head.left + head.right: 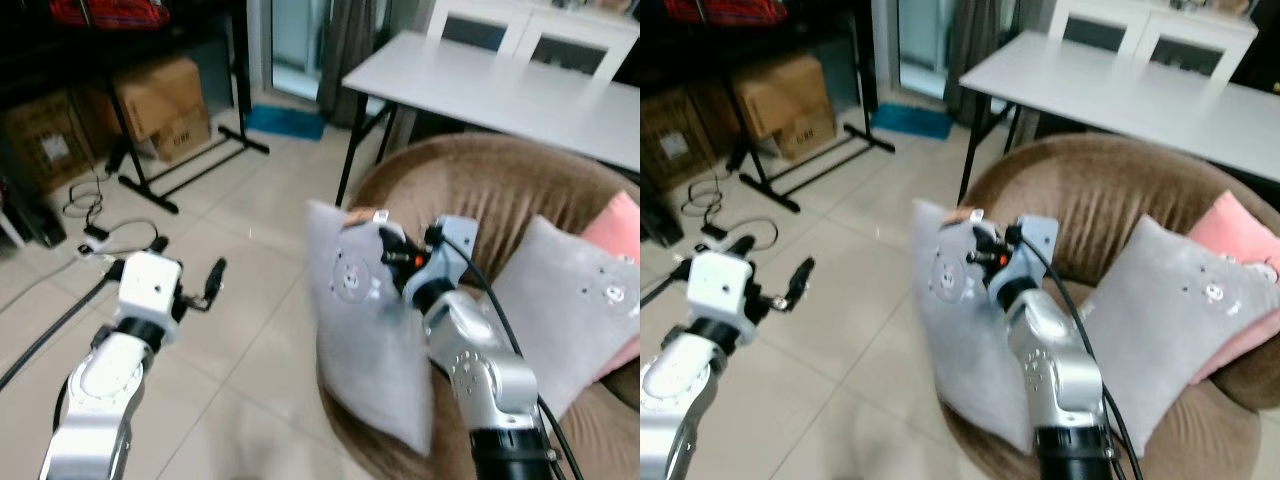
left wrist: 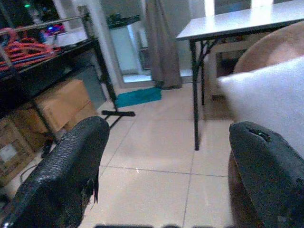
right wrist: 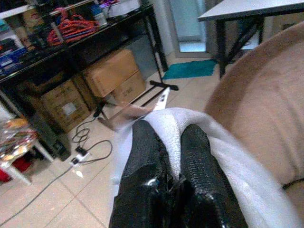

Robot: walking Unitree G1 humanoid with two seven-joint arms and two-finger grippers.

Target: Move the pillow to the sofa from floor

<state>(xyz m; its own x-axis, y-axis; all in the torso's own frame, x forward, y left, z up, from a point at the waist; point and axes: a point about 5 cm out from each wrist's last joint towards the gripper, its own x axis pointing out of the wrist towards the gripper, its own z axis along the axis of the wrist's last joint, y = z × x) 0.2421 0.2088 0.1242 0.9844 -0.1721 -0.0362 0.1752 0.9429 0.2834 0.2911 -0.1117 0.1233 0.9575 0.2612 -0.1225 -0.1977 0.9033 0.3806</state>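
Note:
A grey pillow [image 1: 365,330] hangs upright at the left edge of the round brown sofa [image 1: 470,190], its lower part against the seat. My right gripper [image 1: 380,235] is shut on the pillow's top edge; in the right wrist view the two black fingers [image 3: 190,152] pinch a fold of the pale fabric [image 3: 228,161]. My left gripper [image 1: 210,283] is held open above the tiled floor, left of the pillow, with nothing between its fingers [image 2: 71,166].
A second grey pillow [image 1: 565,300] and a pink one [image 1: 615,235] lie on the sofa's right side. A white table [image 1: 500,85] stands behind it. Cardboard boxes [image 1: 160,105], a black rack [image 1: 185,160] and cables [image 1: 95,215] sit at left on the tiled floor [image 1: 250,330].

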